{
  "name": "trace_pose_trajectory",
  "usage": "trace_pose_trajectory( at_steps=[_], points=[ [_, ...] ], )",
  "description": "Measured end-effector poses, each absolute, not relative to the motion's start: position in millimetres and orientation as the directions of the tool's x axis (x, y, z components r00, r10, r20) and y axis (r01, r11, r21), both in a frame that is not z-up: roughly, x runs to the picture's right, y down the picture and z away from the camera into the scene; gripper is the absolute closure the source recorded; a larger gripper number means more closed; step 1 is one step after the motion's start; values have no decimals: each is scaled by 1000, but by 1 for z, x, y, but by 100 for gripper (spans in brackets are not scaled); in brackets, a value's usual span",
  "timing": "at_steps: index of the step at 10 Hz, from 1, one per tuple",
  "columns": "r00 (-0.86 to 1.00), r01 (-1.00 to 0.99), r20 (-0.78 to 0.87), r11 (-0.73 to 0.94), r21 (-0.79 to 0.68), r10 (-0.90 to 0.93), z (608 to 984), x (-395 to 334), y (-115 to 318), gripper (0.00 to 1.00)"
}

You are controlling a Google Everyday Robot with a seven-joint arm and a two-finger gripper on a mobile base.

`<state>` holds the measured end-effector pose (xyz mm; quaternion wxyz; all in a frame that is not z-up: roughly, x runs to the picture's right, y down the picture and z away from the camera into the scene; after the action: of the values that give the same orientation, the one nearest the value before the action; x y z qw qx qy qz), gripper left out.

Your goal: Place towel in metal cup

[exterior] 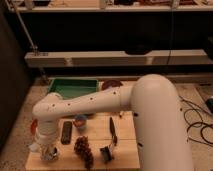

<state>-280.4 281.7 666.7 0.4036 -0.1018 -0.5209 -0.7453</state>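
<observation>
My white arm reaches down to the front left corner of the wooden table. My gripper points down at a slant at the end of it. It sits on or in a shiny metal cup standing at that corner. A pale bit beside the wrist may be the towel. I cannot tell whether it is held or is in the cup, as the wrist hides the cup's mouth.
A green tray and a dark red bowl stand at the back. A small blue cup, a dark flat bar, a pine cone, a black knife-like tool and a black clip lie near the gripper.
</observation>
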Motion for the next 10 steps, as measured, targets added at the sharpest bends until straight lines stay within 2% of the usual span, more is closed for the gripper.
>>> trace_pose_trajectory(
  at_steps=[6,7,8,10],
  points=[
    [-643,719,590,-120,684,-489,679,-276,286,100],
    [-641,721,594,-116,684,-486,680,-276,286,97],
    [-641,721,596,-113,683,-484,680,-276,285,92],
    [-636,726,602,-108,680,-483,681,-277,282,69]
  ],
)
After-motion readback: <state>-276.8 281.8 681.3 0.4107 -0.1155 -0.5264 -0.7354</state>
